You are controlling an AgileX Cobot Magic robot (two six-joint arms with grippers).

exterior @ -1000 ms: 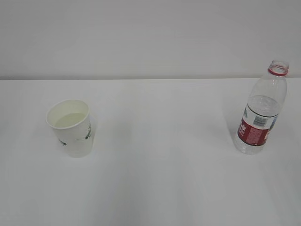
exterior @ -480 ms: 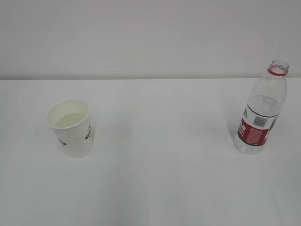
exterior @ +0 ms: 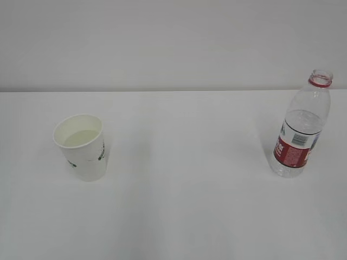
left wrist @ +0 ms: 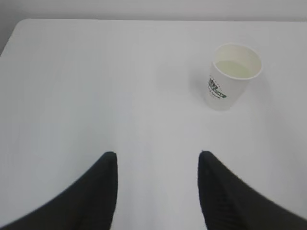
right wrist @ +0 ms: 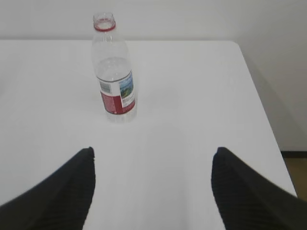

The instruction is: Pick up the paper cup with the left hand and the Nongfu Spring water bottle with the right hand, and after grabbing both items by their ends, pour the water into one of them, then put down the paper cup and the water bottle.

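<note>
A smooth, matte white table [exterior: 179,206] carries two upright objects, well apart. On the left stands the paper cup [exterior: 82,146], a small tapered white vessel with a rolled rim and green printed marks on its side; it contains the water [exterior: 80,138], a faintly pale, clear layer against the white paper. On the right stands the Nongfu Spring water bottle [exterior: 301,127], a clear ribbed plastic cylinder narrowing to an uncapped neck with a red ring, its label red below and white-green above, with liquid visible in the lower body. In the left wrist view, the left hand [left wrist: 156,191] hangs near the table's near side, its black, finely ribbed jaws parted and empty, the cup [left wrist: 232,76] far ahead and to the right. In the right wrist view, the right hand [right wrist: 153,191] hangs with angular black jaws spread wide and empty, the bottle [right wrist: 114,72] standing farther off, to the left of centre.
</note>
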